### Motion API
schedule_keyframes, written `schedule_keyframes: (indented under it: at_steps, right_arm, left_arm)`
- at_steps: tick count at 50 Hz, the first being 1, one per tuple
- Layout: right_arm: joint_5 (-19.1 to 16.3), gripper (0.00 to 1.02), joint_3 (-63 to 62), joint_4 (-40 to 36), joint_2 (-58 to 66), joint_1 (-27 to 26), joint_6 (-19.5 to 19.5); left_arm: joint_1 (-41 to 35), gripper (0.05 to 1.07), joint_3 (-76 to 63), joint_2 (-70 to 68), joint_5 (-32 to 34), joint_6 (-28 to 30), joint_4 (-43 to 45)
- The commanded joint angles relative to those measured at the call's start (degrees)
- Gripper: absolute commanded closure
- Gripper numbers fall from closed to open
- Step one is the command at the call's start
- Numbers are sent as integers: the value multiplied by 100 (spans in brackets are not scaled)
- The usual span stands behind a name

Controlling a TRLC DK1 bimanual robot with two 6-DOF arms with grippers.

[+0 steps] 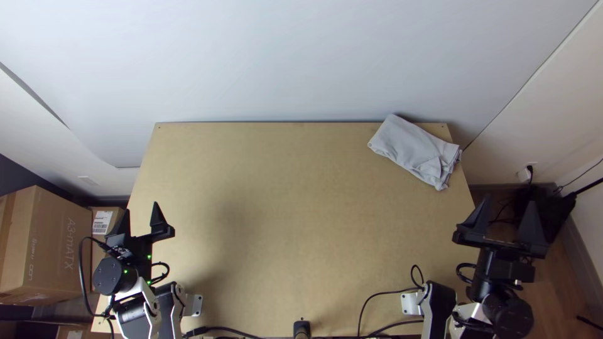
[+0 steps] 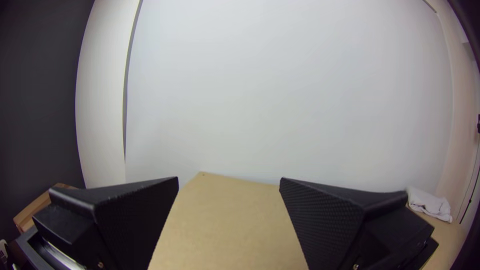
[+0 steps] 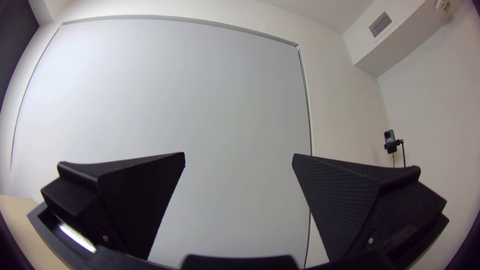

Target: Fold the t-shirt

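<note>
The light grey t-shirt lies as a compact folded bundle at the table's far right corner, its layered edges towards the right side. In the left wrist view the shirt is a small pale heap. My left gripper is over the table's left edge, far from the shirt; in its wrist view the left gripper stands open with nothing between its fingers. Off the table's right edge, nearer the front than the shirt, is my right gripper. The right wrist view shows the right gripper open, holding nothing.
The wooden table is bare across its middle. Cardboard boxes stand left of it. Black cables lie near its front edge, and a pale wall rises behind the far edge.
</note>
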Motion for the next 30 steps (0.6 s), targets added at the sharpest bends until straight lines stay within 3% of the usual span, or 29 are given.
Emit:
schedule_keyframes:
  at_steps: [1, 14, 21, 27, 30]
  right_arm:
    - [113, 3, -220, 227, -157, -12, 86]
    - [131, 3, -1345, -213, -174, 59, 499]
    - [131, 3, -1987, -72, -165, 111, 763]
    - [131, 3, -2514, 95, -165, 138, 754]
    - [131, 3, -2558, -204, -165, 155, 745]
  left_arm:
    - [-33, 10, -356, -71, 2, -135, 292]
    - [-296, 10, -1323, -80, 2, -30, 793]
    - [-332, 10, -1595, -80, 20, 84, 1066]
    - [-551, 10, -1692, -62, 20, 137, 1241]
    - [-683, 10, -1692, -36, 20, 128, 1233]
